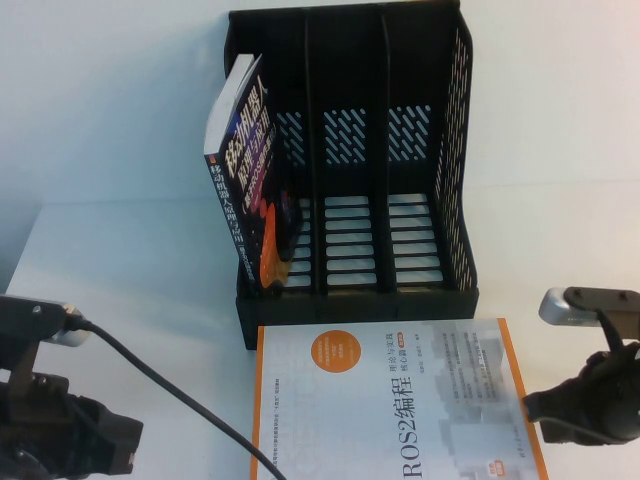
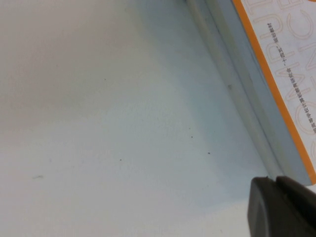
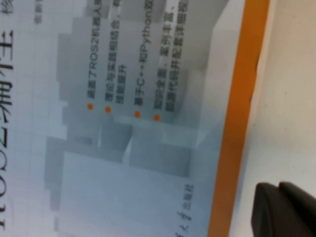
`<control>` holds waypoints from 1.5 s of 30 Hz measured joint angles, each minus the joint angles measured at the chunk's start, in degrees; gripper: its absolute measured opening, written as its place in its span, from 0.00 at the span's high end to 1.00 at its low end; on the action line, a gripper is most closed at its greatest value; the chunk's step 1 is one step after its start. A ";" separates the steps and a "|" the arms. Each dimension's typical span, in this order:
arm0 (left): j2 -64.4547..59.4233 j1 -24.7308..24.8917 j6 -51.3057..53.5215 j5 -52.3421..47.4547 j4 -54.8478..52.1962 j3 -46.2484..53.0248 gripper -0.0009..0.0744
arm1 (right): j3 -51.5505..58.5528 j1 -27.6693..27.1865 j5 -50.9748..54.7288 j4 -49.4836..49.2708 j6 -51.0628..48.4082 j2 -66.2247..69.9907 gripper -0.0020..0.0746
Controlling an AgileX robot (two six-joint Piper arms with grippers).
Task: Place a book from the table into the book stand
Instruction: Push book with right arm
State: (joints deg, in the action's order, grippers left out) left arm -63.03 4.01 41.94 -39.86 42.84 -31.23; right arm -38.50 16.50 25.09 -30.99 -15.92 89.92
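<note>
A white book with orange edges (image 1: 400, 400), titled ROS2, lies flat on the table just in front of the black three-slot book stand (image 1: 450, 160). A dark book (image 1: 245, 180) leans tilted in the stand's left slot. My left gripper (image 1: 130, 445) is raised above the table at the front left, shut and empty, short of the white book's left edge (image 2: 291, 59). My right gripper (image 1: 530, 408) is shut and empty, right beside the book's orange right edge (image 3: 237, 138). Its fingertips (image 3: 266, 207) are over bare table.
The stand's middle slot (image 1: 350, 240) and right slot (image 1: 415, 240) hold nothing. A black cable (image 1: 170, 390) runs from the left arm across the table toward the book's front left corner. White table (image 1: 110, 280) lies left of the stand.
</note>
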 joint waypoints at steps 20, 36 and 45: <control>0.00 0.00 -0.31 0.01 0.11 0.00 0.99 | -6.21 8.87 -0.11 -2.49 0.25 2.61 0.97; 0.00 0.00 -0.71 -0.12 4.10 0.00 0.99 | -8.66 10.72 -0.38 -3.06 1.07 2.97 0.97; 0.00 0.00 -7.09 0.13 3.36 0.00 0.99 | -8.76 10.72 2.20 6.99 8.52 2.97 0.97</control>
State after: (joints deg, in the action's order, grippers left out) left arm -63.03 4.01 34.85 -39.73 46.20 -31.23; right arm -47.27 27.22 27.30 -24.00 -7.41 92.89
